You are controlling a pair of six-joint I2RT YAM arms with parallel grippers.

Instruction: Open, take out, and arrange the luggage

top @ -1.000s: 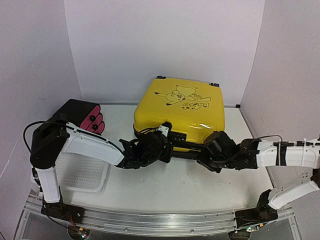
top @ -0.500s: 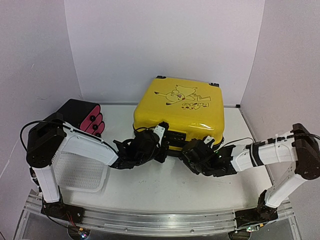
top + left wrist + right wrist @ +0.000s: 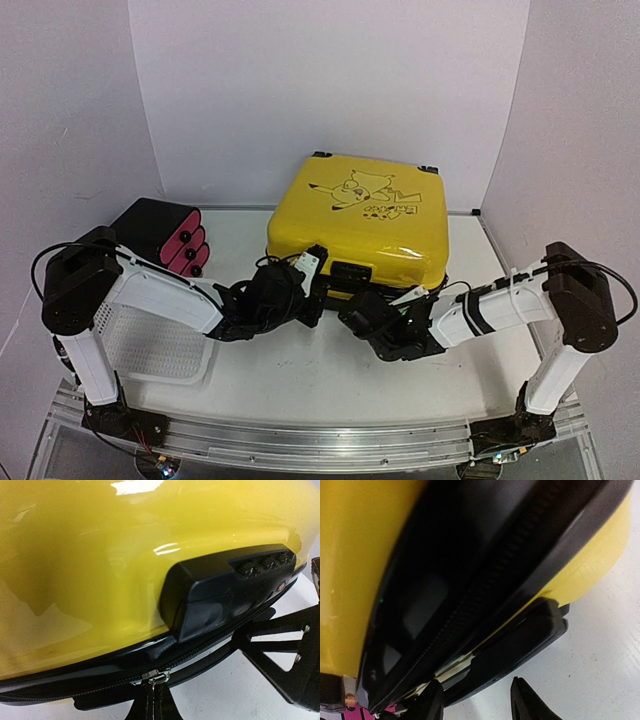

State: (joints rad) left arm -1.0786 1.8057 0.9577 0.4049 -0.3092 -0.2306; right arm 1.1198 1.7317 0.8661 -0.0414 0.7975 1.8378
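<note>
The yellow luggage (image 3: 360, 215) lies flat at the back middle of the table, its lid with the black cartoon facing up. In the left wrist view its black zipper band (image 3: 100, 687) runs under a black lock block (image 3: 225, 590). My left gripper (image 3: 152, 702) is shut on the zipper pull (image 3: 161, 677), at the near front edge of the luggage (image 3: 314, 290). My right gripper (image 3: 352, 308) is just to the right of it, low at the front edge. Its fingers (image 3: 477, 702) stand open over the table, below the black handle (image 3: 520, 645), and hold nothing.
A white mesh basket (image 3: 160, 345) sits at the near left under the left arm. A black case with pink round ends (image 3: 165, 235) stands behind it. White walls close in the back and both sides.
The right arm swung left along the front of the luggage and its elbow rose. The left gripper slid slightly left while holding the zipper pull.
</note>
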